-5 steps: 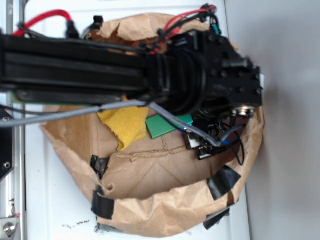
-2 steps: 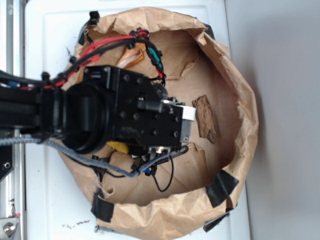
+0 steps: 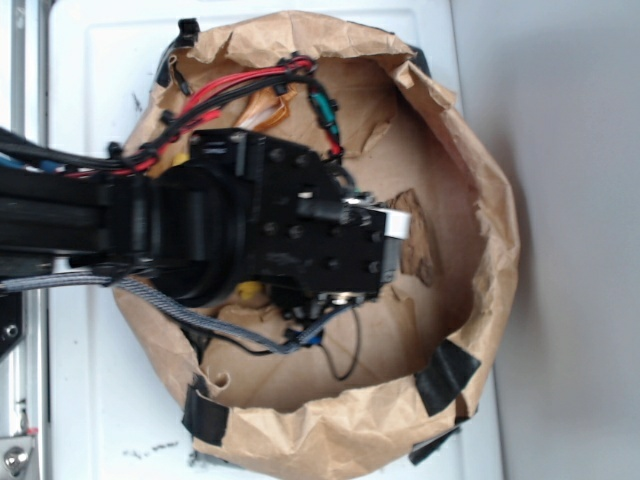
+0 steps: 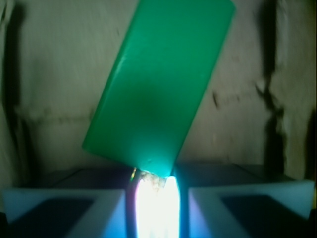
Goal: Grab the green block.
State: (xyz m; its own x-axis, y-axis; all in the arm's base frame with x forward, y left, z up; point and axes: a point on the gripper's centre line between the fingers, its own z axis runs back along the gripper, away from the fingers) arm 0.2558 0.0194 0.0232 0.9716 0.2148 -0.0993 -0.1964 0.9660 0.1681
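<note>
The gripper (image 4: 157, 196) pinches the tilted green block (image 4: 161, 84) by its near end above the brown paper liner (image 4: 54, 94).

In the exterior view the arm hides the green block (image 4: 161, 89) and most of the yellow cloth (image 3: 250, 291).

No readable text, label, brand, number or sign anywhere in either view
</note>
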